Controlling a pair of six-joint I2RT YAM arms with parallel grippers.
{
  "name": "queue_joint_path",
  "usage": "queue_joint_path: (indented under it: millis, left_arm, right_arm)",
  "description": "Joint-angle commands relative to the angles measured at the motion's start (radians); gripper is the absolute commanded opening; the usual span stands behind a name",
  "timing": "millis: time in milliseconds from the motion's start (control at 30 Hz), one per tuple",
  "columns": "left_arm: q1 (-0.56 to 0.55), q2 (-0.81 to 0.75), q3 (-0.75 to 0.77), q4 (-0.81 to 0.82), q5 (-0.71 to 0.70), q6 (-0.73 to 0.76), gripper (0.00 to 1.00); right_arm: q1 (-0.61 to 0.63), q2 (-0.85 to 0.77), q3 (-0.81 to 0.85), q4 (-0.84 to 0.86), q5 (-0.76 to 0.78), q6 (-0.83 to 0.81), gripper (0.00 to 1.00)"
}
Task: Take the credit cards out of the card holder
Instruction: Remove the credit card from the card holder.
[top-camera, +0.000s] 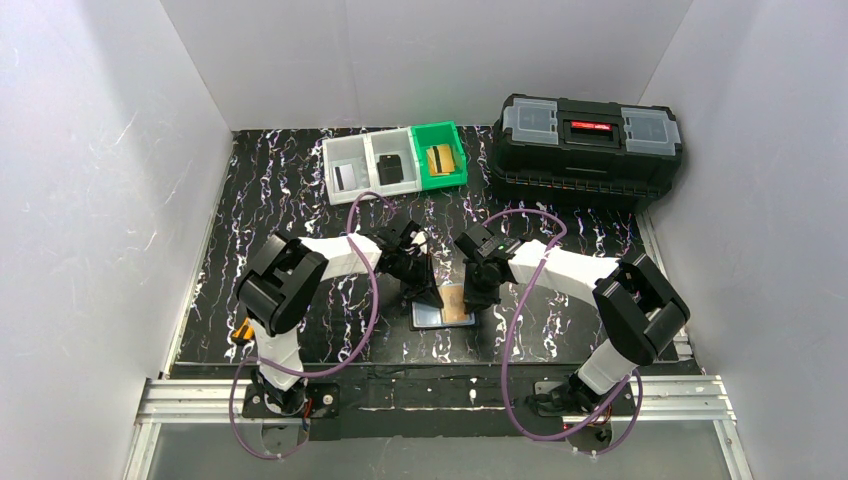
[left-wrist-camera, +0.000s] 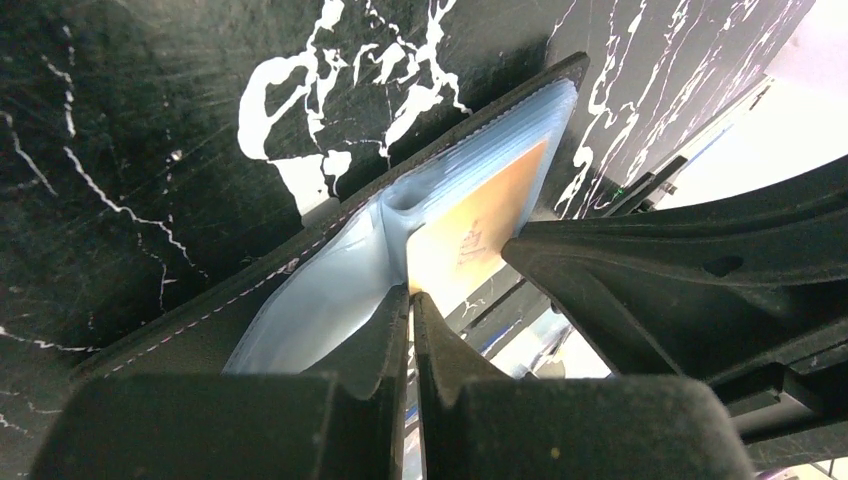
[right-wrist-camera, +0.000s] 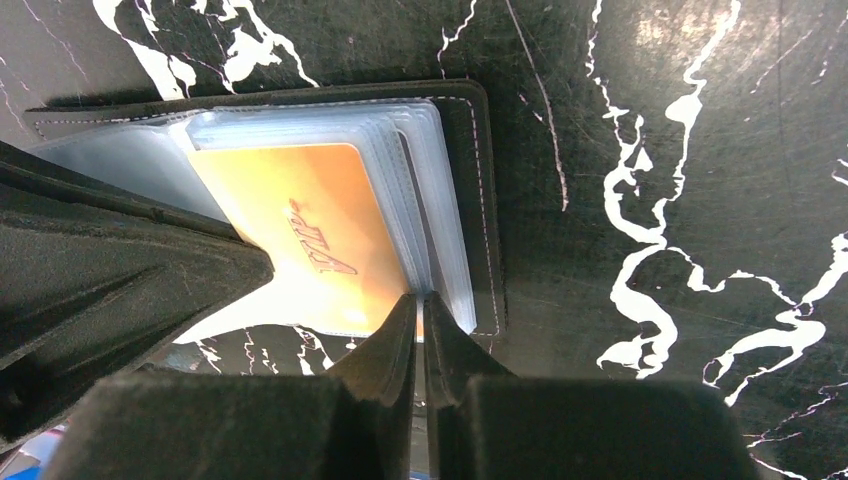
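Observation:
The black card holder (top-camera: 428, 319) lies open on the table between my arms, its pale clear pockets (left-wrist-camera: 310, 310) fanned up. A gold-orange credit card (top-camera: 457, 303) sticks partly out of a pocket; it shows in the left wrist view (left-wrist-camera: 480, 225) and the right wrist view (right-wrist-camera: 300, 235). My left gripper (left-wrist-camera: 410, 293) is shut, its tips pinching the card's near corner. My right gripper (right-wrist-camera: 420, 297) is shut on the edge of the clear pocket leaves (right-wrist-camera: 440, 190). In the top view the left gripper (top-camera: 432, 295) and the right gripper (top-camera: 478, 297) flank the holder.
At the back stand two grey bins, one with a white black-striped card (top-camera: 345, 176), one with a black card (top-camera: 391, 168), and a green bin (top-camera: 441, 157) with a gold card. A big black toolbox (top-camera: 588, 140) stands at the back right. White walls close in on three sides.

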Motion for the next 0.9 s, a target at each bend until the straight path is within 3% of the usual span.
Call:
queue_joint_path:
  millis: [0,600,767,867]
  left_arm:
    - [0.025,-0.061,-0.023,-0.053,-0.024,0.037,0.00]
    - [0.045,-0.082,-0.079,0.026,0.028,0.013,0.00]
    - [0.045,-0.087,-0.132,0.148,0.075,-0.058,0.12]
    - [0.045,-0.076,-0.151,0.217,0.086,-0.081,0.14]
  right_arm:
    - [-0.002,0.044,-0.042,0.000,0.052,0.004,0.10]
    - [-0.005,0.035,-0.055,0.018,0.025,0.010,0.08]
    - [-0.005,0.043,-0.051,0.022,0.008,0.011,0.07]
    - [-0.001,0.050,-0.050,0.036,-0.017,0.021,0.07]
